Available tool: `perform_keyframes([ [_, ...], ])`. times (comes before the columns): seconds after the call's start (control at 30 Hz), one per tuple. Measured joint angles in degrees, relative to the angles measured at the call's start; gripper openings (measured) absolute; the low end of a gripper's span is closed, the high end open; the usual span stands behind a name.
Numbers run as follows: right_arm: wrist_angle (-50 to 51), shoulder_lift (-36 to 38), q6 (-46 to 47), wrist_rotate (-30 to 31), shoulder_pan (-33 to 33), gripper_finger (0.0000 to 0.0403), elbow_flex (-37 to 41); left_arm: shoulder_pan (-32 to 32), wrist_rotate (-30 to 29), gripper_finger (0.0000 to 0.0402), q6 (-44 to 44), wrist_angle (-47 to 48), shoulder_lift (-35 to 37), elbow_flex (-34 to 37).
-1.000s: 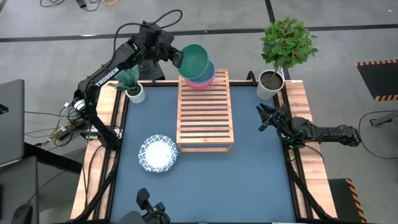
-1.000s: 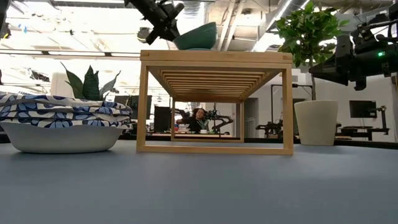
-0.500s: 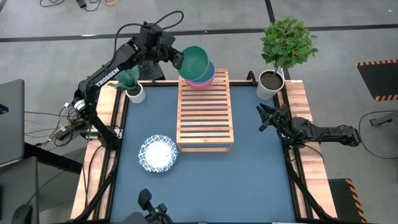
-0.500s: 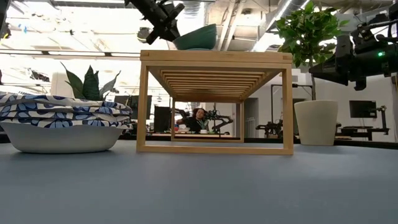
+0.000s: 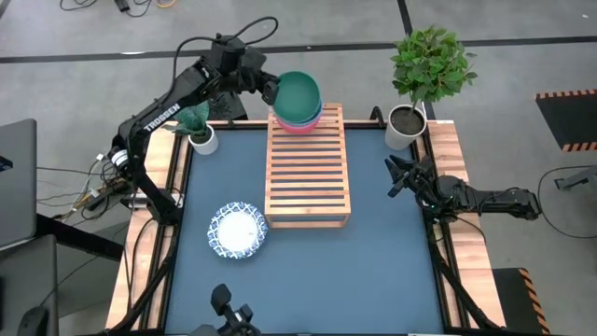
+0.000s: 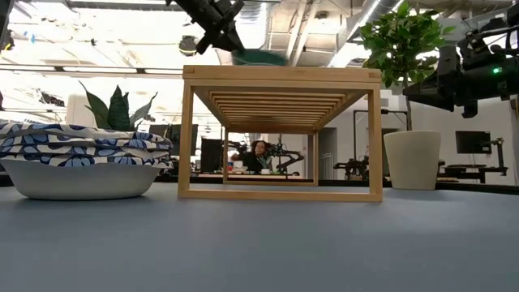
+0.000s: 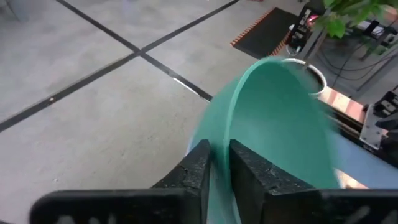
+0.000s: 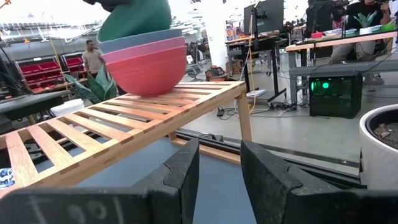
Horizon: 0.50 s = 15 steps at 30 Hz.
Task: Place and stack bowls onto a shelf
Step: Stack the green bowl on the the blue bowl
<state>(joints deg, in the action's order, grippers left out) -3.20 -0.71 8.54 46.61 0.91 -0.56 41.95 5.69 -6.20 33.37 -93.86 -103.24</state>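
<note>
The teal bowl (image 5: 298, 91) sits nested in the blue bowl, which rests in the pink ones on the far end of the slatted wooden shelf (image 5: 308, 173). My left gripper (image 5: 271, 91) hovers at the teal bowl's left rim, its fingers slightly apart with the rim between them (image 7: 221, 171). A blue-and-white patterned bowl (image 5: 238, 230) stands on the blue tabletop, near and left of the shelf. My right gripper (image 5: 395, 177) waits open at the table's right edge, touching nothing. My left gripper has one finger inside and one outside the teal bowl's rim (image 7: 231, 124), on the bowl's left side. Whether the fingers still touch it, I cannot tell. They come slanting down from the table's far left. The bowl lies in the blue bowl.
A small potted plant (image 5: 200, 131) stands at the far left corner, under my left arm. A larger plant in a white pot (image 5: 407, 126) stands at the far right. The near part of the shelf top and the tabletop in front are bare.
The teal bowl, held tilted above the blue bowl a second ago, has dropped and now lies more level inside it. My left arm has stayed where it was.
</note>
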Motion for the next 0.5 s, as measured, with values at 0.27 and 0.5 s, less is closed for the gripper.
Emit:
perform_keyframes([
  [0.27,0.0,0.0,0.0,0.0,0.0,0.0143,0.0,0.0,-0.1,0.0113,2.3,-1.2,0.0,0.0],
  [0.5,0.0,0.0,0.0,0.0,0.0,0.0143,0.0,0.0,4.4,0.0109,7.7,-7.3,0.0,0.0],
])
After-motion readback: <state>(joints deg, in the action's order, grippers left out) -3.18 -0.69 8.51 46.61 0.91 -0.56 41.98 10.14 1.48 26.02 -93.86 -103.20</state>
